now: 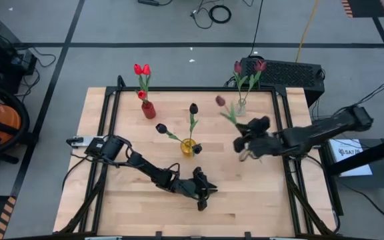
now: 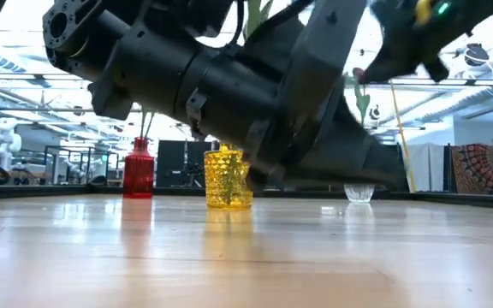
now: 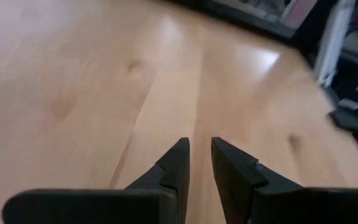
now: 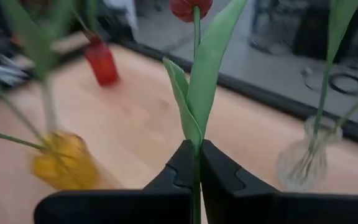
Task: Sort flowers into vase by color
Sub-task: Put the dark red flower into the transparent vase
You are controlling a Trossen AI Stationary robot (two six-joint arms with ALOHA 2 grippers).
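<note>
The right gripper (image 4: 197, 163) is clamped on the green stem of a maroon tulip (image 1: 221, 101), held above the worktop (image 1: 259, 193) between the yellow vase (image 1: 188, 147) and the clear glass vase (image 1: 241, 107); its long leaf rises just above the fingertips. The yellow vase holds three black tulips (image 1: 193, 108), the red vase (image 1: 149, 110) three bright red tulips (image 1: 142, 69), and the clear vase two maroon tulips (image 1: 260, 65). The left gripper (image 3: 199, 157) moves low over bare wood near the front of the worktop, its fingers slightly parted and holding nothing.
</note>
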